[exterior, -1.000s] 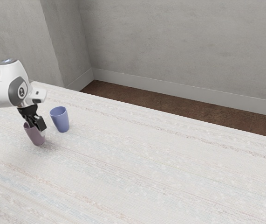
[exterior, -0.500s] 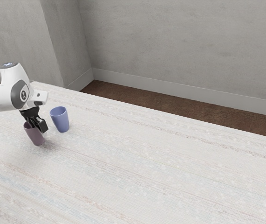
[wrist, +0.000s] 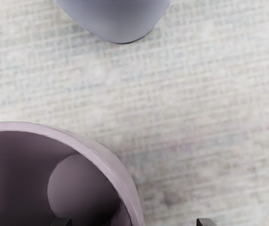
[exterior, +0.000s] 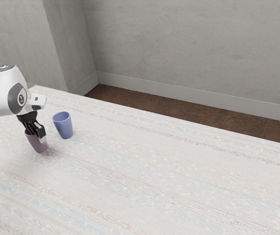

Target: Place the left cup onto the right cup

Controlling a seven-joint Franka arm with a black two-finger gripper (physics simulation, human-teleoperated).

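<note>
My black claw (exterior: 36,132) hangs open over the rim of the mauve cup (exterior: 38,143). One fingertip (wrist: 61,221) is inside the cup's smooth round hollow and the other outside, with the thin wall between them and gripped by neither. The cup stands upright on the pale, cloth-grained table (exterior: 179,171). Near it, toward the exterior view's right, stands the blue cup (exterior: 63,125), tapered, matte and upright, not touching the mauve one.
</note>
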